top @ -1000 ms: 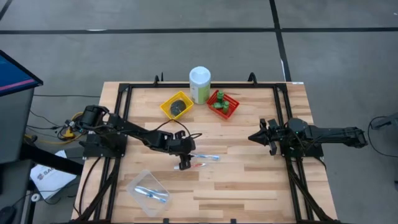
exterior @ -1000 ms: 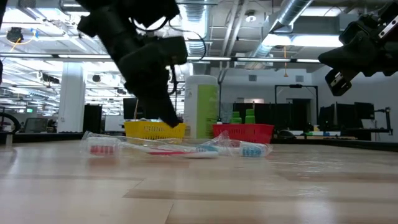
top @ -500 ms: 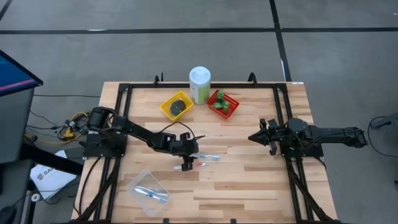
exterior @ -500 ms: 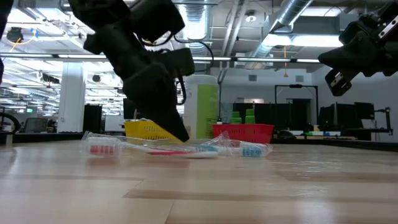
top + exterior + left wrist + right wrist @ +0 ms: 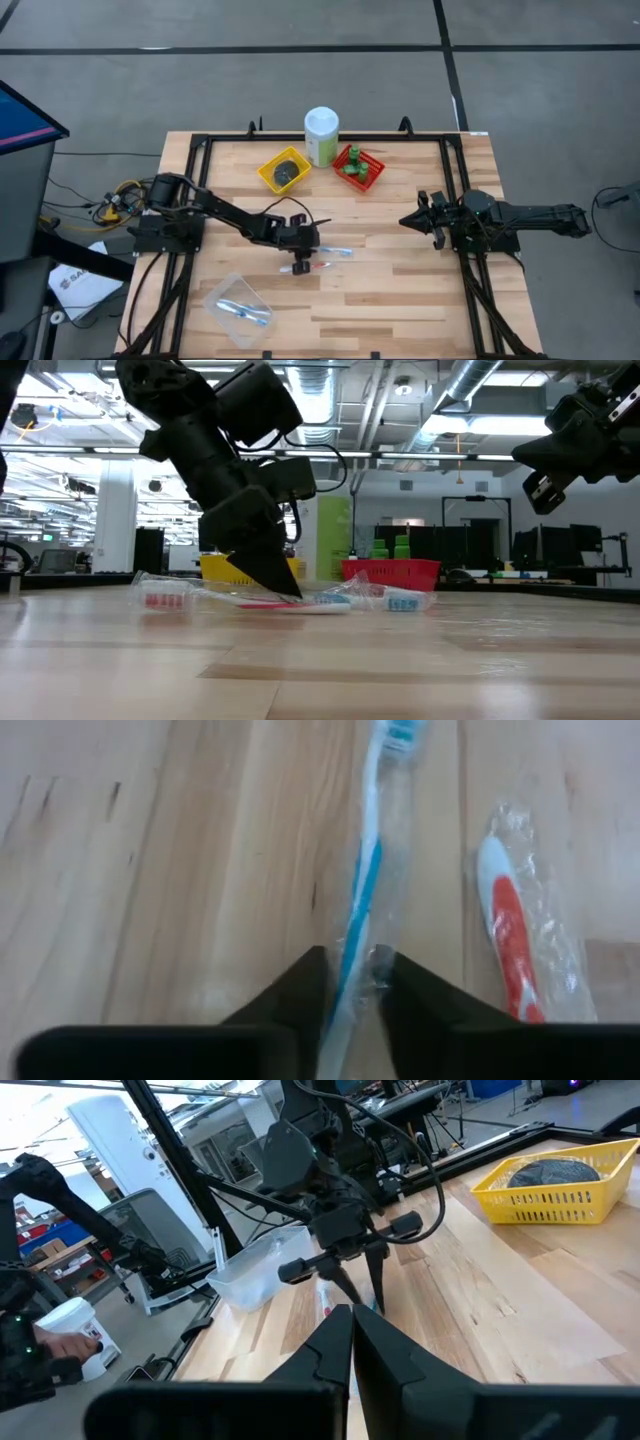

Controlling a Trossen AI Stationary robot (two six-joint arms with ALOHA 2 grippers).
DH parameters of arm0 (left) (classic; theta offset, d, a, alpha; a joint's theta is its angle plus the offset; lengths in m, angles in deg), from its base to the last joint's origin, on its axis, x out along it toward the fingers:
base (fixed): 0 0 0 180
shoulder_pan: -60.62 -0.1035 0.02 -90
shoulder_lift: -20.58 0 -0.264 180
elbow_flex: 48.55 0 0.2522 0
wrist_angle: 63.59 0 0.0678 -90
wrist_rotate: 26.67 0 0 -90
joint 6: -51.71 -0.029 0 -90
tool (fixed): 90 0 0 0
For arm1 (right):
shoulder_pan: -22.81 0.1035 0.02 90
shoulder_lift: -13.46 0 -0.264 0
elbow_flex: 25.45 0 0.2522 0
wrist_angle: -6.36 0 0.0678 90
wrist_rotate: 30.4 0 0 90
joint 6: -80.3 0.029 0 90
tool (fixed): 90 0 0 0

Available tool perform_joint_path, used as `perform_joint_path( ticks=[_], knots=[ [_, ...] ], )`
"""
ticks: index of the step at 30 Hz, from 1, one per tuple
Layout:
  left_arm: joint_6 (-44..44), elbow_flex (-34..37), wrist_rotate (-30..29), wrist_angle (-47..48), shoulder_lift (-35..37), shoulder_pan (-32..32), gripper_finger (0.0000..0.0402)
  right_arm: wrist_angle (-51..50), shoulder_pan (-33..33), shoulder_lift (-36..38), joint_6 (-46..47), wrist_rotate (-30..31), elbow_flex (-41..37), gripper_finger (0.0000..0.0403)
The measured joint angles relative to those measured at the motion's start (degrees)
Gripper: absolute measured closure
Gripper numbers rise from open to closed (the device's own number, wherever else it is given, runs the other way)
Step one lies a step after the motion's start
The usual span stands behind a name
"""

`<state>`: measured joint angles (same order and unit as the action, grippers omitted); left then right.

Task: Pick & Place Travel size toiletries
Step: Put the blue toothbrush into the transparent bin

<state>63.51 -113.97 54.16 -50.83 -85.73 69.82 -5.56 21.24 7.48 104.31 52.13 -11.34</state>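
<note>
Two wrapped toothbrushes lie flat mid-table: a blue-and-white toothbrush (image 5: 368,870) and a red-and-white toothbrush (image 5: 510,935). My left gripper (image 5: 299,262) is down on them, closing on the blue one, its tips at the table top (image 5: 288,591). A yellow basket (image 5: 270,175) holds a dark round object (image 5: 287,171). A red basket (image 5: 372,172) holds small green bottles (image 5: 351,163). A clear tub (image 5: 236,300) near the near-left edge holds two more blue sticks. My right gripper (image 5: 412,220) hovers shut at the table's right. My left gripper is closing on the blue toothbrush's handle (image 5: 345,982) and its clear wrap between the two fingers. The fingers (image 5: 300,990) come from above, slanting down, and lie along the handle. The toothbrush lies flat on the table, its head end (image 5: 400,732) pointing away from the fingers.
A tall pale-green canister (image 5: 321,135) with a white cap stands at the far edge between the two baskets. A black frame (image 5: 195,200) runs around the table top. Bare wood (image 5: 390,300) spreads across the near right.
My left gripper has come down toward the two toothbrushes until its fingertips reach the table top, with the arm stretching a little farther out. The toothbrushes have stayed where they were.
</note>
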Motion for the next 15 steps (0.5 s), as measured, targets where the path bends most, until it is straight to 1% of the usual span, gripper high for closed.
perform_joint_path(
  ticks=[3, 5, 7, 10, 12, 15],
  knots=[
    [0.0, 0.1, -0.3, 0.9, 0.8, -0.8, 0.0365, 0.0, 0.0, 0.0, 0.0, 0.0, 0.0, 0.0396],
    [0.1, 0.1, 0.8, 0.6, 1.0, -1.3, 0.0386, 0.0, 0.0, 0.0, 0.0, 0.0, 0.0, 0.0396],
    [0.7, 0.1, 2.2, 0.8, 1.0, -1.6, 0.0386, 0.0, 0.0, 0.0, 0.0, 0.0, 0.0, 0.0396],
    [0.9, 0.1, 2.2, 0.8, 1.2, -1.5, 0.0378, 0.0, 0.0, 0.0, 0.0, 0.0, 0.0, 0.0396],
    [0.9, 0.2, 2.3, 1.6, 2.7, -0.9, 0.0380, 0.0, 0.0, 0.0, 0.0, 0.0, 0.0, 0.0396],
    [0.7, 0.1, 2.7, 3.3, 6.8, 0.0, 0.0388, 0.0, 0.0, 0.0, -0.2, 0.0, 0.0, 0.0396]
  ],
)
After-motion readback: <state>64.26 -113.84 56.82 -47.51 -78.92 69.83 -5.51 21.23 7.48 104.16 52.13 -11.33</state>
